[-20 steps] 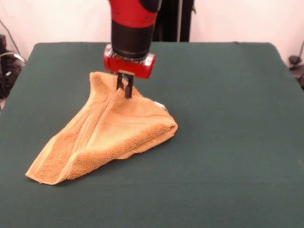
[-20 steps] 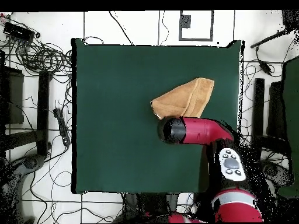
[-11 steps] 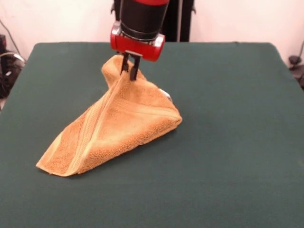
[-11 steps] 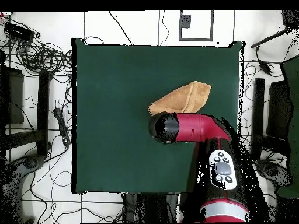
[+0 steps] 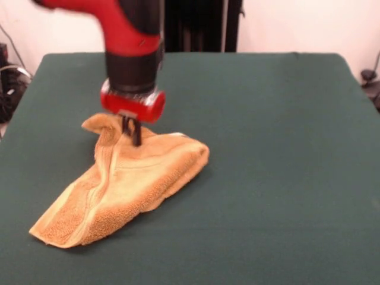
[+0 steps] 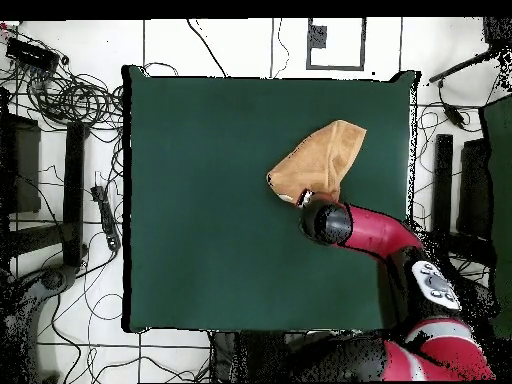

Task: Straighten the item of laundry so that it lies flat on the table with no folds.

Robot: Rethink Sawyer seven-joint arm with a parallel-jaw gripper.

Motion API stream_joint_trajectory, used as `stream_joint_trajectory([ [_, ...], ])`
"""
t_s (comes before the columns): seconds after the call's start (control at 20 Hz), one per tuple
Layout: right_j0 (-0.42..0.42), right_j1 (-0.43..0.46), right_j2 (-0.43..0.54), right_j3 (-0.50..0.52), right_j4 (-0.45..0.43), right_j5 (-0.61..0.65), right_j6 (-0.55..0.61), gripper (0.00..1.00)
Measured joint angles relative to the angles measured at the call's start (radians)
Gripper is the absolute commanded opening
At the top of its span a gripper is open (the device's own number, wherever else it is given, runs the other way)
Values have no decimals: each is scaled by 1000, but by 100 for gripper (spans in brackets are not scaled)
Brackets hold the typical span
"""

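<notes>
One golden-orange terry-cloth towel (image 5: pixel 127 181) lies folded on one large dark green felt-covered table (image 5: pixel 285 178). One red and black robot arm (image 6: pixel 375 232) reaches in, carrying one gripper (image 5: pixel 131 132) with two dark fingers (image 5: pixel 136 135).

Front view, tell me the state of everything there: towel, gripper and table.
Towel: folded over itself, one corner raised off the cloth, not flat.
Gripper: shut on the towel's raised corner, pointing down.
Table: green cover smooth, towel resting on it.
</notes>
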Motion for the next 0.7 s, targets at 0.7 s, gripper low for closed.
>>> stream_joint_trajectory([
  [0.7, -52, -9, 45, 23, -4, -44, 0, 0],
])
